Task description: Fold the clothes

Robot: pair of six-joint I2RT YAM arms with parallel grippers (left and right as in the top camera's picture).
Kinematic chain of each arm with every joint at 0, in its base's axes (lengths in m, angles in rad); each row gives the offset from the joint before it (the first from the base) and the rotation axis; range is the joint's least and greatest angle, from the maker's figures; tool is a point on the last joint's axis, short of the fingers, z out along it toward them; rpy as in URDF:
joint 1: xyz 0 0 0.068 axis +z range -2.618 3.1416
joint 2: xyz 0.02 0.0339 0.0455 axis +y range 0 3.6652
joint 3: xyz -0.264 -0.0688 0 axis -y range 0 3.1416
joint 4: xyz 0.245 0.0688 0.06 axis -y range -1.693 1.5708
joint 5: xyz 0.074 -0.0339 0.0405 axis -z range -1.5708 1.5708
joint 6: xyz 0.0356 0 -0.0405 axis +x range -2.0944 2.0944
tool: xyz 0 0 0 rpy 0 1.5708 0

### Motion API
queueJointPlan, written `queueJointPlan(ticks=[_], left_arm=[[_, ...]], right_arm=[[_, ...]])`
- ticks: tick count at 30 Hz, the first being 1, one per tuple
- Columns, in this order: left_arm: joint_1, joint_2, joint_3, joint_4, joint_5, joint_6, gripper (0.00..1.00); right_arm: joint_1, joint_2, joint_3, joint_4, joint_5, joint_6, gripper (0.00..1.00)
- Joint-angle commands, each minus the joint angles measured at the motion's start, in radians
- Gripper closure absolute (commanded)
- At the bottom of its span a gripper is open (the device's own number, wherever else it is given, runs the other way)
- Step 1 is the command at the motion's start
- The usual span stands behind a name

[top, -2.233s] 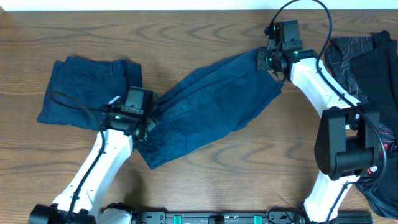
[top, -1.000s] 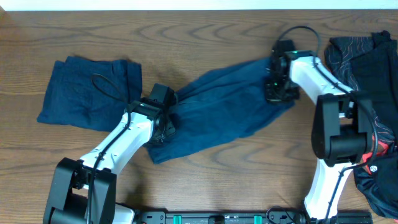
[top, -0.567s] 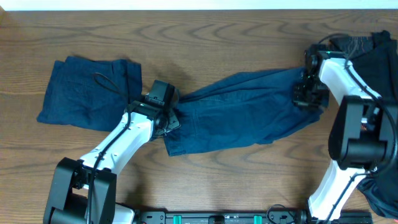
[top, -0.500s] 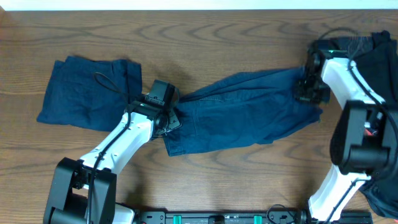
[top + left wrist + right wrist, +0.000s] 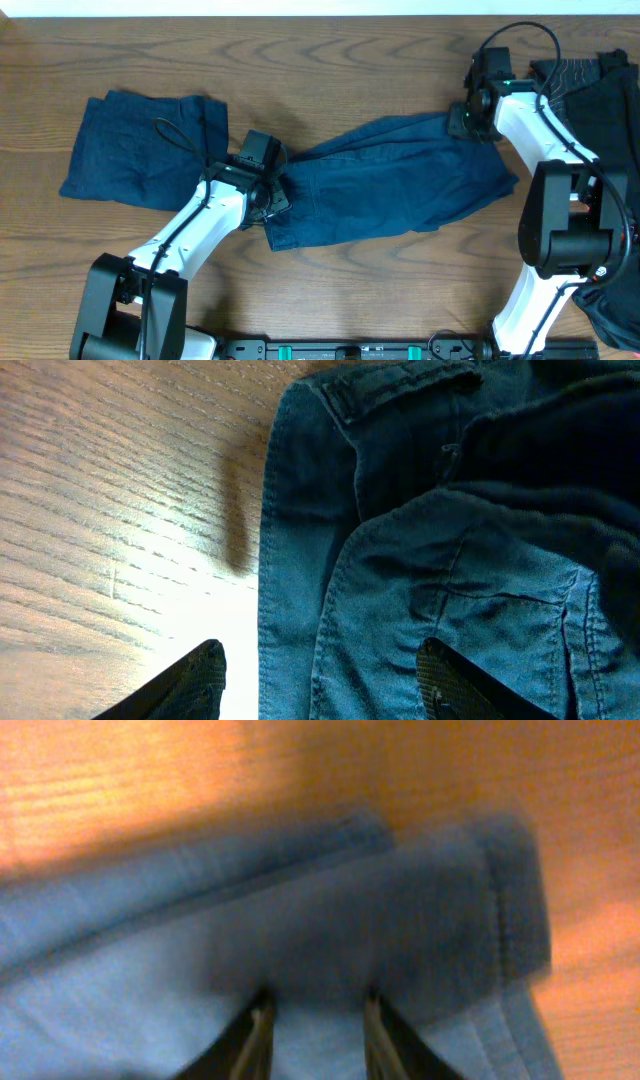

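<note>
**Navy garment laid out between the two end effectors on the worktop**

Left end effector [image 5: 272, 197] sits low over the left end of the spread navy garment [image 5: 390, 185], fingers set wide. In the left wrist view one fingertip [image 5: 185, 682] is over bare worktop [image 5: 110, 510], just off the cloth's stitched edge. The other fingertip [image 5: 455, 682] is over the cloth. Seams and a belt-loop-like tab lie ahead of the tips. The cloth lies flat in the gap, nothing pinched.

Right end effector [image 5: 468, 118] is at the far right corner of the same garment, on its top edge. The right wrist view is blurred. Its fingers [image 5: 255, 1032] stand narrow, blue cloth fills the gap, and a hemmed corner lies just ahead and to the right of them. Cannot tell if the cloth is clamped or only lying under the tips.

The garment runs lengthwise from one end effector to the other and is mostly flat. Fold ridges run along its upper edge near the left end effector. Its lower right corner reaches out past the right end effector, under the right arm.

Folded navy garment [image 5: 140, 145] lies flat to the left of the left end effector, with the arm's black cable looping over its edge. Cannot tell if it touches the spread one.

Dark patterned clothes heap [image 5: 590, 90] lies just right of the right end effector, partly behind the arm
</note>
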Motion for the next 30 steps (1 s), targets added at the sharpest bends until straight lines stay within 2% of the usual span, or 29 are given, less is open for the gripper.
queueJointPlan(ticks=[1,4,7,9,14,17,18,20,23,25,30], left_arm=[[-0.002,-0.003,-0.008,-0.005,-0.003,0.013,0.37],[-0.002,-0.003,-0.008,-0.005,-0.003,0.013,0.37],[-0.002,-0.003,-0.008,-0.009,-0.003,0.013,0.37],[-0.002,-0.003,-0.008,-0.009,-0.003,0.015,0.37],[-0.001,-0.084,-0.006,-0.025,-0.018,0.089,0.42],[-0.002,-0.166,-0.006,-0.039,-0.093,0.088,0.41],[-0.001,-0.184,-0.006,-0.037,-0.102,0.087,0.37],[0.000,-0.202,-0.006,-0.035,-0.105,0.071,0.32],[0.000,-0.191,-0.006,-0.066,-0.105,0.018,0.25],[0.000,-0.168,-0.006,-0.082,-0.091,-0.018,0.24],[0.000,-0.090,-0.006,-0.084,-0.002,-0.018,0.24]], right_arm=[[0.018,0.006,0.003,0.118,-0.009,0.010,0.68],[0.022,0.002,0.010,0.257,-0.057,0.010,0.61],[0.021,-0.018,0.027,0.268,-0.090,0.010,0.62],[0.020,-0.053,0.045,0.175,-0.111,-0.003,0.65],[0.021,-0.186,0.059,-0.155,-0.120,-0.062,0.66],[0.029,-0.248,0.059,-0.307,-0.158,-0.144,0.65],[0.036,-0.257,0.059,-0.339,-0.182,-0.171,0.65],[0.057,-0.263,0.059,-0.384,-0.224,-0.221,0.64],[0.104,-0.256,0.044,-0.349,-0.222,-0.220,0.61],[0.135,-0.246,0.032,-0.313,-0.222,-0.220,0.60],[0.220,-0.186,0.028,-0.324,-0.224,-0.223,0.60]])
